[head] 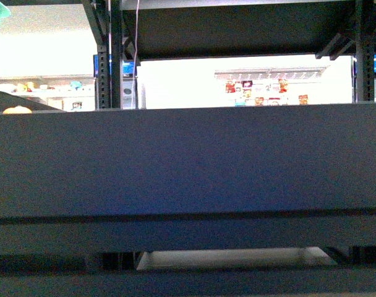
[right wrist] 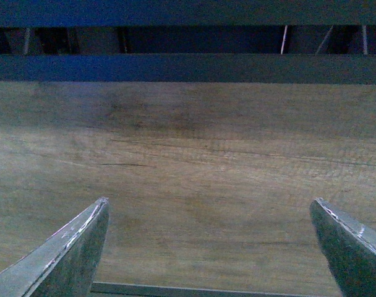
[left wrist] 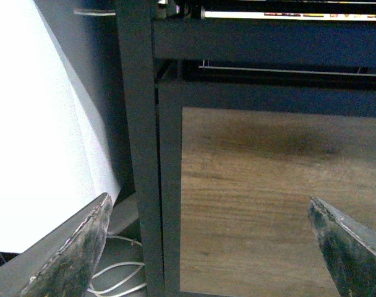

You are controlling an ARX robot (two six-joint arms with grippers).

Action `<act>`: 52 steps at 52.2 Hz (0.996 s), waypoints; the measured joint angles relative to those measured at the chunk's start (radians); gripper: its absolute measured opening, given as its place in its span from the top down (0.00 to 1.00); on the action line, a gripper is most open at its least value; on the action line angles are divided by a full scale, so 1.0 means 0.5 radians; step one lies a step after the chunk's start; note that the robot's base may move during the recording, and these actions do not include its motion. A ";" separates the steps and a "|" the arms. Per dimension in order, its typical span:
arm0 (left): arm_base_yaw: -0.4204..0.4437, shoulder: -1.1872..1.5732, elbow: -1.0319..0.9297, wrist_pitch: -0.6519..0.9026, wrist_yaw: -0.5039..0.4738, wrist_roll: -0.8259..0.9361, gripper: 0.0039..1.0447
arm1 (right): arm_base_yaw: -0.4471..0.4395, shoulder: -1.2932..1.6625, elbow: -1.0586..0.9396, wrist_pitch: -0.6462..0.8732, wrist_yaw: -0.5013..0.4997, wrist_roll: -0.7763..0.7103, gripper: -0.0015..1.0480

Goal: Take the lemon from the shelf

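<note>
- The shelf [head: 188, 161] pretty much eats the front view: the dark front wall of one wide tray runs edge to edge, right up close, and blocks whatever lies in it.
- Perforated post [head: 115, 55] stands at upper left, and another dark tray [head: 237, 31] sits overhead. Bright store shelving with packets [head: 262, 93] shows through the gap.
- The lemon's spot can't be pinned down. A yellow-orange sliver of fruit [head: 17, 110] peeks over the tray lip at far left. Can't tell if that's it, or which way its long axis runs.
- Left hand [left wrist: 208, 199]: fingers spread wide, nothing between them, over a wood-grain surface [left wrist: 268, 204] just beside a black upright [left wrist: 141, 154]. A white cable [left wrist: 120, 275] is near.
- Right hand [right wrist: 209, 200]: also spread wide and empty, above wood-grain board [right wrist: 194, 161], with dark rails [right wrist: 188, 68] beyond.
</note>
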 joint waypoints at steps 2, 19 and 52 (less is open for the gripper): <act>0.000 0.000 0.000 0.000 0.000 0.000 0.07 | 0.000 0.000 0.000 0.000 -0.001 0.000 0.07; 0.000 0.000 0.000 0.000 0.001 0.001 0.07 | 0.000 0.000 0.000 0.000 0.000 0.001 0.07; 0.000 0.000 0.000 0.000 0.000 0.000 0.07 | 0.000 0.000 0.000 0.000 0.002 0.001 0.07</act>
